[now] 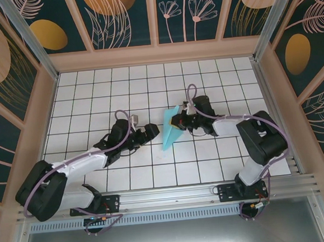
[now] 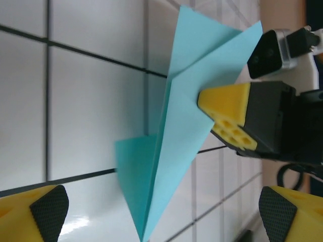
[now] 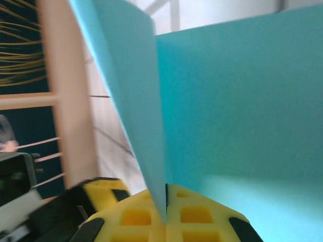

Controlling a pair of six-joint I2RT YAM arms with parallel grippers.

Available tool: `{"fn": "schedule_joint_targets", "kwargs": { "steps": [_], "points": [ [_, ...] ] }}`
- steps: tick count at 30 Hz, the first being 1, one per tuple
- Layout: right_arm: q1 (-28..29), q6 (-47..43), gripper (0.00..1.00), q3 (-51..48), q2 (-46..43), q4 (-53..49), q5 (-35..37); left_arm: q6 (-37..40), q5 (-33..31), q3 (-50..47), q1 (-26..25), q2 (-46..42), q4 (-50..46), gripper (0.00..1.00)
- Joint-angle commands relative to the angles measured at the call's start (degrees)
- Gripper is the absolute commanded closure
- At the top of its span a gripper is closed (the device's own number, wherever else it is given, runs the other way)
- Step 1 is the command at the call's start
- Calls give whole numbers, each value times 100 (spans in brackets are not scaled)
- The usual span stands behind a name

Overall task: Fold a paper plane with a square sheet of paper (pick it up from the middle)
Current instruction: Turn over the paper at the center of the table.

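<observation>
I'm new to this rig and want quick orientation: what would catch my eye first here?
The slim, pointed light-blue paper plane stands out at the middle of the white gridded table, its fold pinched between the yellow fingers of the right end effector. The left end effector sits open just to its left.
</observation>
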Motion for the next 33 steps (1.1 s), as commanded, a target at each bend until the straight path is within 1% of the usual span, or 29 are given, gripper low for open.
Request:
{"fn": "schedule_joint_targets", "kwargs": {
  "steps": [1,4,7,9,12,18,21,24,27,29,31,33],
  "points": [
    [-161,254,98,199,-362,910,-843,-373,384,66,32,-378,551,1],
    [-202,459,98,405,-378,1140,-1128,-526,585,107,32,-444,819,1],
    [-206,928,98,505,-296,1686,-1377,-712,755,131,34,-347,1151,2],
    [-200,1180,97,568,-242,1974,-1470,-905,940,131,34,-213,1528,1],
    [-189,1289,97,619,-228,2057,-1473,-1144,1180,172,34,-21,1994,2],
    [-146,1753,97,622,-115,2557,-1656,-1355,1266,262,33,258,2453,2],
    [-128,1817,96,626,-73,2573,-1701,-1470,1228,288,34,381,2836,5],
    [-125,1838,96,608,-76,2569,-1754,-1385,1116,319,33,383,2937,14],
    [-136,1769,96,616,-79,2412,-1780,-1202,1020,380,33,358,2791,28],
    [-145,1717,95,625,-62,2322,-1827,-1049,946,412,32,346,2629,45],
    [-145,1650,95,638,-53,2176,-1897,-933,871,438,34,315,2478,57],
    [-150,1557,95,644,-65,1993,-1962,-771,809,482,34,273,2245,66]
  ]
}}
